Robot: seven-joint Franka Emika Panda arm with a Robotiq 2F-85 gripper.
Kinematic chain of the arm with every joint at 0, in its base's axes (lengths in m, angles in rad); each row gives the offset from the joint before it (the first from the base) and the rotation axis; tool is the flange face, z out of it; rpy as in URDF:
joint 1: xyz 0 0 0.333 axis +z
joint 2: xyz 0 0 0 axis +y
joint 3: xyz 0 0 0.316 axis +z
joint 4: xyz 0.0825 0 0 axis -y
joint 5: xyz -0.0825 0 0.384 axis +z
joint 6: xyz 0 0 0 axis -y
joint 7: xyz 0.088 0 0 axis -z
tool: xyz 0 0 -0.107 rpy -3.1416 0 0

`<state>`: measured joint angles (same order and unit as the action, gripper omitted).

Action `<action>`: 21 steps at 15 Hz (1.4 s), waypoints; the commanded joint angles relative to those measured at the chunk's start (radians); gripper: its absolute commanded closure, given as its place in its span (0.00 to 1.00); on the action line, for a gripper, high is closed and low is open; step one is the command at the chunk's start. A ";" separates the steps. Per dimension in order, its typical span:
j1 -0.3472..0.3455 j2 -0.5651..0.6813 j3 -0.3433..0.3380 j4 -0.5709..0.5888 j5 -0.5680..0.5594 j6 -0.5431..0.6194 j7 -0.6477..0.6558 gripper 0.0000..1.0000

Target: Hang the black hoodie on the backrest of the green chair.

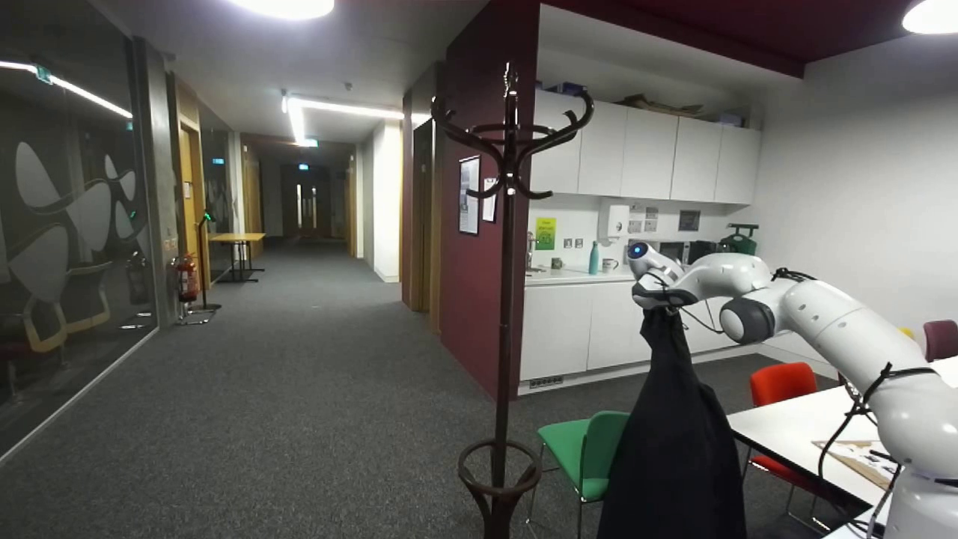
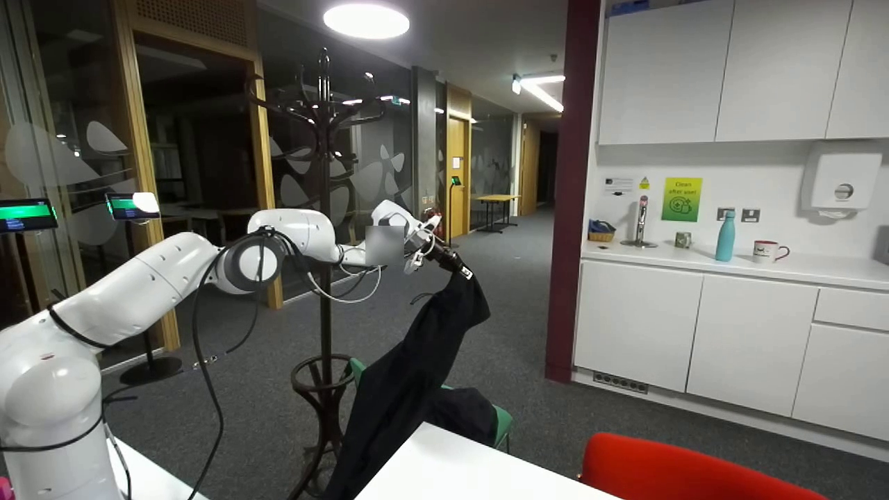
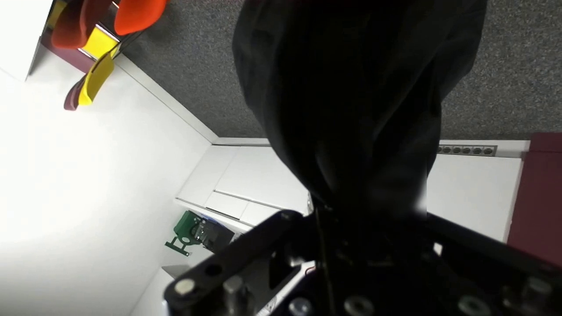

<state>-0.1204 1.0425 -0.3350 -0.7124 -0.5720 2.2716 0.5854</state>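
The black hoodie [image 1: 673,449] hangs bunched and limp from my gripper [image 2: 462,269], which is shut on its upper end. In an exterior view the hoodie [image 2: 410,368] slants down past the green chair, and a dark bundle of it shows over the seat. In the wrist view the hoodie [image 3: 351,96] fills the middle above the fingers and hides the fingertips. The green chair [image 1: 605,449] stands partly behind the hoodie. In an exterior view only edges of the chair [image 2: 503,425] show. I cannot tell whether the hoodie touches the backrest.
A dark coat stand [image 1: 506,299] stands close beside the green chair. A white table [image 2: 458,469] has its corner near the hoodie. Red chairs [image 1: 782,383] stand at the table. White kitchen cabinets [image 2: 639,319] line the wall behind.
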 commanded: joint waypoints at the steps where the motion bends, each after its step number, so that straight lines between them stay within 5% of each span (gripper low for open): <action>1: 0.001 0.031 -0.025 0.081 -0.016 -0.030 -0.007 0.99; 2: 0.001 0.033 -0.025 0.085 -0.017 -0.029 -0.007 0.94; 3: 0.000 0.035 -0.027 0.090 -0.018 -0.027 -0.007 0.70; 5: -0.001 0.039 -0.030 0.099 -0.017 -0.023 -0.006 0.67; 14: -0.007 0.044 -0.041 0.121 -0.010 -0.026 -0.007 0.01; 21: -0.023 0.017 -0.009 0.128 0.046 -0.028 -0.007 0.00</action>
<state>-0.1243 1.0640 -0.3624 -0.6497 -0.5614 2.2682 0.5847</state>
